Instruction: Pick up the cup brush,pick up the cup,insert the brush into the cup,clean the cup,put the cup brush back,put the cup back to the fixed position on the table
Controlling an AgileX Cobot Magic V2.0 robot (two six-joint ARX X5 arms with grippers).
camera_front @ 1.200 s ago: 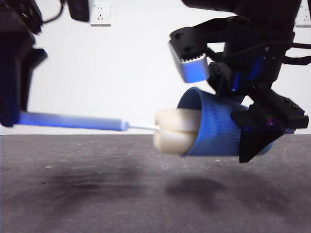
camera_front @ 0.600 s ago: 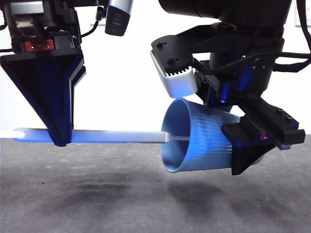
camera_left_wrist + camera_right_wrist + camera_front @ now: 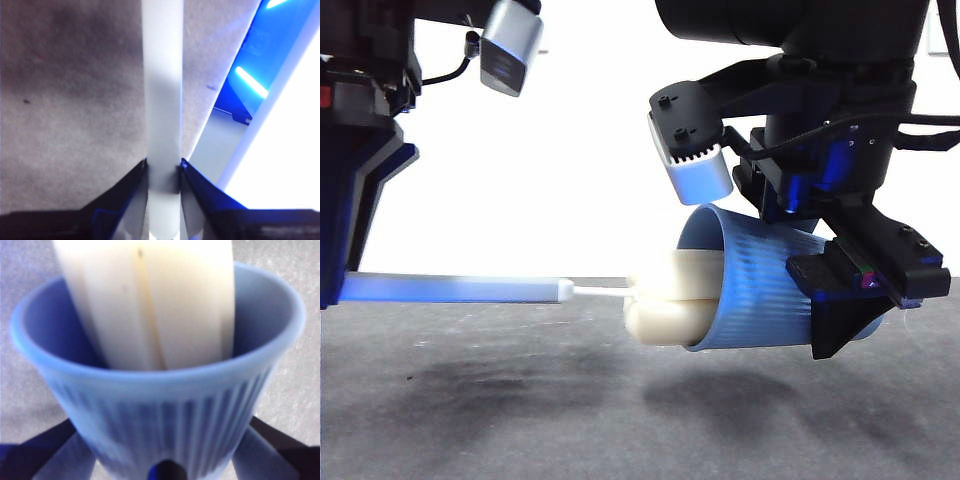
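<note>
now the left gripper (image 3: 162, 170) holds the cup brush (image 3: 520, 289), its sponge partly inside the cup (image 3: 765, 290), gripped by the right gripper (image 3: 160, 460), above the bench (image 3: 520, 400).

1. Wall (image 3: 580, 150): plain white, brightly lit, with a power socket faintly showing at the upper right edge. It fills the background of the front view.
2. Lower edge of the wall: a level line across the full width of the front view.
3. Shadows (image 3: 470, 385): soft dark patches with blurred edges, lying below and forward of the wall's lower edge. One is to the left, the others further right.
</note>
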